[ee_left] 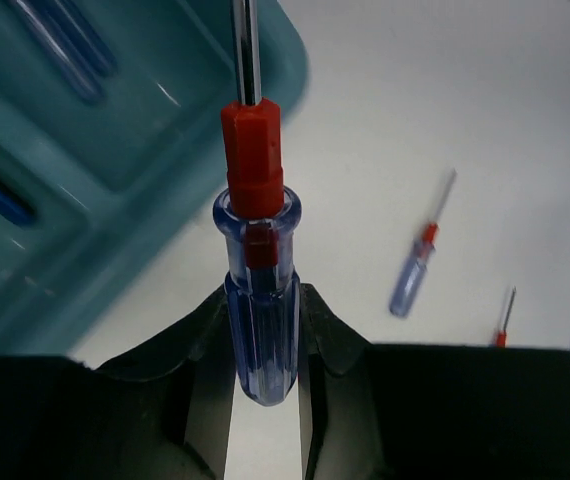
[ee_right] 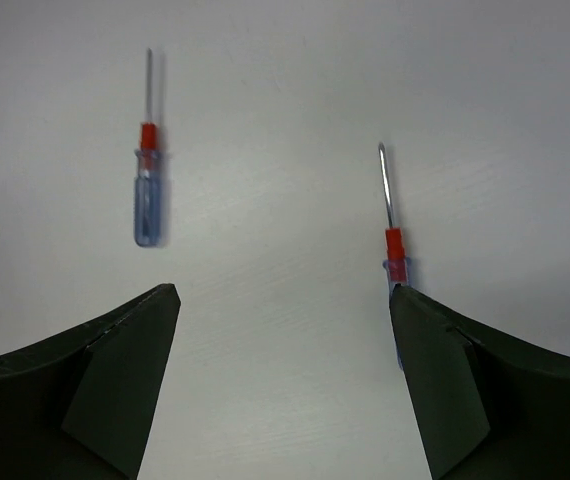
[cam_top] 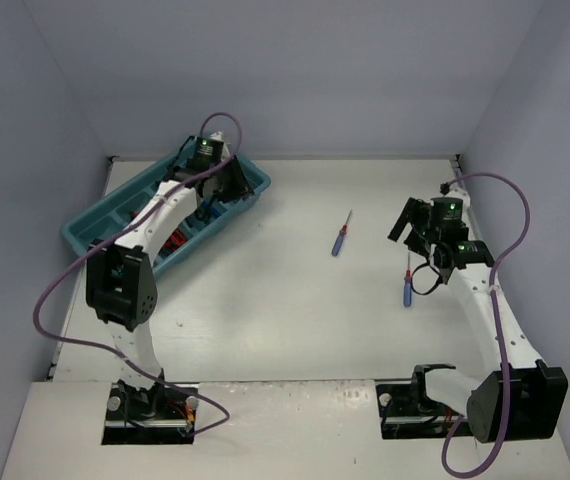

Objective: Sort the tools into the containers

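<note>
My left gripper hangs over the far right end of the teal tray. In the left wrist view it is shut on a blue-handled screwdriver with a red collar, shaft pointing away, just outside the tray's rim. Blue screwdrivers lie in one compartment. My right gripper is open and empty above the table. One blue-handled screwdriver lies mid-table, ahead and left of the jaws. A second lies beside the right finger, its handle partly hidden.
The tray holds red-handled tools and other tools under the left arm. Both loose screwdrivers also show in the left wrist view. Grey walls close in the table at the back and sides. The purple cables loop beside each arm.
</note>
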